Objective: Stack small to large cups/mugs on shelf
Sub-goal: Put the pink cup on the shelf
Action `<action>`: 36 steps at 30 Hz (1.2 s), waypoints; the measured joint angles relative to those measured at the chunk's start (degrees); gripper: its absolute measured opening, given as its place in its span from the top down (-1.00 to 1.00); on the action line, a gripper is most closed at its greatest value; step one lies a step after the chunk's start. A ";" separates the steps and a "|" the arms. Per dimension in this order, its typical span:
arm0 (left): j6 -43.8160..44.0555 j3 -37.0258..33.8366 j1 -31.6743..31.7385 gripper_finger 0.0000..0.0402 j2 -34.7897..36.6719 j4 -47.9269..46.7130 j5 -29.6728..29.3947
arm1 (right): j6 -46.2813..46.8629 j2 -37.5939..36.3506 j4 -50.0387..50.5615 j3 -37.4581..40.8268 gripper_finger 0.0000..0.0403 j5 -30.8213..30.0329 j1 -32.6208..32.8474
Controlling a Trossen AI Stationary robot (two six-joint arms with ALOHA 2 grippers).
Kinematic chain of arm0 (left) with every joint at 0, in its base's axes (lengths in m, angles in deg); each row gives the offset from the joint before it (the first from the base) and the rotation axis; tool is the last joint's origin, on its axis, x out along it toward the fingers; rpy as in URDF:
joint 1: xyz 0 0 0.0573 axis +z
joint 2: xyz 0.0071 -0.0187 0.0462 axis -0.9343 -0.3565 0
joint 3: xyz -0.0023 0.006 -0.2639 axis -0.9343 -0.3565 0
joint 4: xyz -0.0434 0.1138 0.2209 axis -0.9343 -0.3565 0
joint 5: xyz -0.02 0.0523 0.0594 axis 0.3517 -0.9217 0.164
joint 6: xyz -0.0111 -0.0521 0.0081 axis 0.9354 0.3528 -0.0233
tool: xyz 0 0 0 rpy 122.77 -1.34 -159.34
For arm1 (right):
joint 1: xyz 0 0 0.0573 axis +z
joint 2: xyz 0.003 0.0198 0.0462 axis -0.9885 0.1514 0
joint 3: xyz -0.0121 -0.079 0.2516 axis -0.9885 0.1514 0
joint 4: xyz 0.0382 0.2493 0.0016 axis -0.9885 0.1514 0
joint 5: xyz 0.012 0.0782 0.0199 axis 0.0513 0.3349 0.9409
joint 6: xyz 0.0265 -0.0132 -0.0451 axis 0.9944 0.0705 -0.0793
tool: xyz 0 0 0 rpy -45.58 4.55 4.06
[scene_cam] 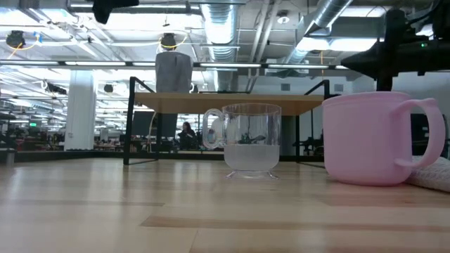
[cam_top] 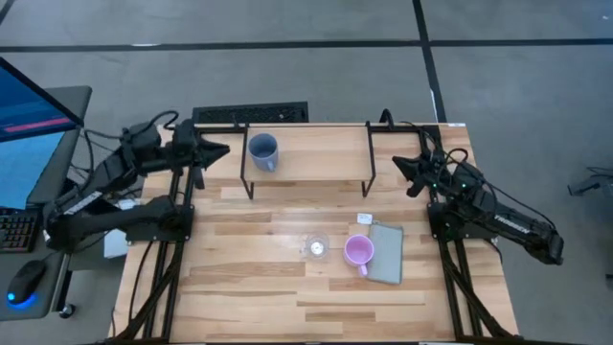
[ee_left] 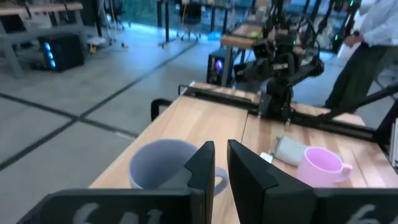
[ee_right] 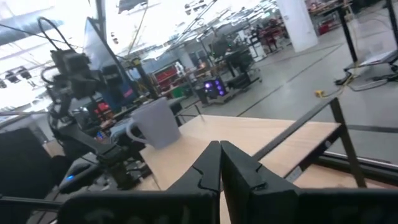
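Observation:
The blue-grey mug (cam_top: 262, 150) (ee_left: 158, 165) (ee_right: 155, 124) stands upright on the left part of the shelf (cam_top: 316, 165) (scene_cam: 232, 103). On the tabletop in front of the shelf stand the clear glass cup (cam_top: 315, 246) (scene_cam: 249, 140) and the pink mug (cam_top: 358, 251) (scene_cam: 373, 137). The pink mug sits right beside the grey pad (cam_top: 386, 252). My left gripper (cam_top: 222, 149) (ee_left: 221, 155) hovers shut just left of the blue-grey mug, clear of it. My right gripper (cam_top: 400, 163) (ee_right: 219, 152) hangs shut off the shelf's right end, with nothing in it.
The shelf's thin black legs (cam_top: 246, 182) (cam_top: 368, 177) stand at both ends. A small white tag (cam_top: 364, 219) lies near the pad. A monitor, keyboard and mouse (cam_top: 27, 278) sit left of the table. A person (ee_left: 370, 43) stands beyond the table's right side.

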 joint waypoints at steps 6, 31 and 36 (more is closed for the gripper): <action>4.35 -10.85 0.00 0.84 6.48 10.45 0.69 | 0.00 0.00 -0.02 -0.02 0.84 -0.01 1.81; 9.71 -27.48 -0.02 0.84 20.41 16.12 1.96 | 0.00 0.02 -4.65 -0.15 0.84 -0.10 7.96; 11.42 -29.44 -0.02 0.84 22.96 15.87 1.93 | 0.00 0.02 -4.19 -0.15 0.84 -0.10 7.96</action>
